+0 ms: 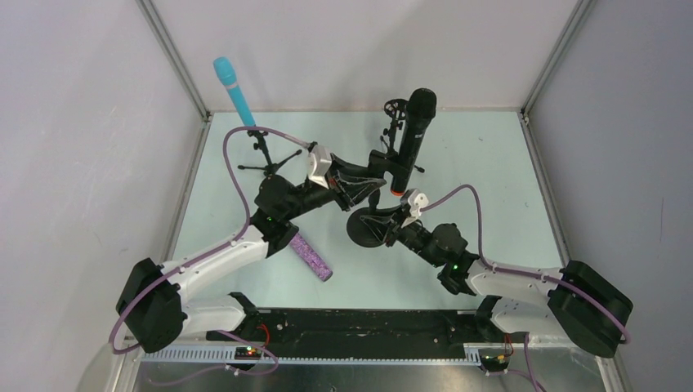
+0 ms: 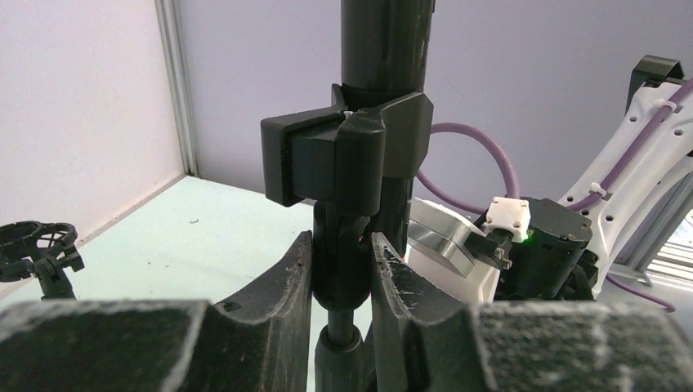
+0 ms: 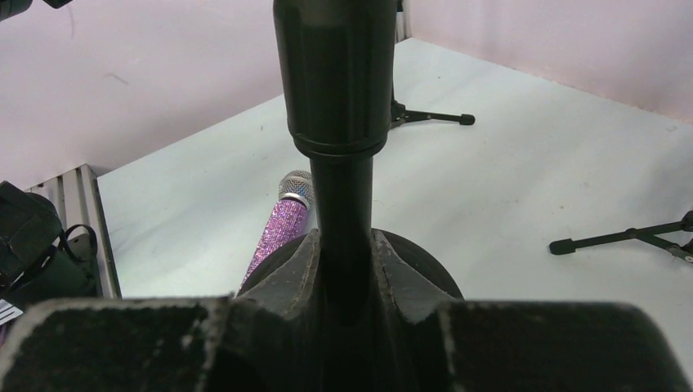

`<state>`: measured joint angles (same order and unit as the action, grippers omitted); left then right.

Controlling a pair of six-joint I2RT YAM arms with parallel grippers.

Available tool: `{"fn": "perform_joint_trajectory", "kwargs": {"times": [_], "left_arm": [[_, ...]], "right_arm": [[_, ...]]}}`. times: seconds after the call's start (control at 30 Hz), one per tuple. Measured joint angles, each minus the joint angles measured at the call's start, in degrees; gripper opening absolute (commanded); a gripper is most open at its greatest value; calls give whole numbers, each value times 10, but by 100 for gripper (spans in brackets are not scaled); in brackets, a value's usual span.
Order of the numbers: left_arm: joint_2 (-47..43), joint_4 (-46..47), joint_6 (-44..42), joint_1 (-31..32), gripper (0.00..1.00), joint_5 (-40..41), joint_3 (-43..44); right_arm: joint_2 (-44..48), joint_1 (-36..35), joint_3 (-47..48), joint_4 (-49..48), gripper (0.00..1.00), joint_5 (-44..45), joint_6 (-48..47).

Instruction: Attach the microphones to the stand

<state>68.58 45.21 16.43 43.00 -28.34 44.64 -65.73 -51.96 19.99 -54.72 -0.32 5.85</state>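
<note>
Your left end effector [image 2: 342, 245] is clamped on the neck of the stand [image 1: 368, 229], just below the black clip [image 2: 347, 151]. That clip holds the black microphone [image 1: 413, 135], orange end down. Your right end effector [image 3: 345, 241] is closed on the same stand's pole [image 3: 342, 192], well above its round base [image 3: 421, 265]. The turquoise microphone [image 1: 233, 90] sits on a tripod [image 1: 263, 159] at the back left. The purple glitter microphone [image 1: 312, 257] lies on the counter [image 1: 490, 188]; in the top view, your left arm hides its head.

Turquoise microphone [image 1: 236, 92], black microphone [image 1: 413, 139] with orange end, purple glitter microphone [image 1: 312, 257], pale green table [image 1: 482, 180].
</note>
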Motion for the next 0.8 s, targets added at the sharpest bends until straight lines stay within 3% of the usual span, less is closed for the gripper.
{"fn": "perform_joint_trajectory", "kwargs": {"times": [0.8], "left_arm": [[0, 24, 6, -1, 0, 23, -8]], "right_arm": [[-58, 0, -10, -35, 0, 13, -18]]}}
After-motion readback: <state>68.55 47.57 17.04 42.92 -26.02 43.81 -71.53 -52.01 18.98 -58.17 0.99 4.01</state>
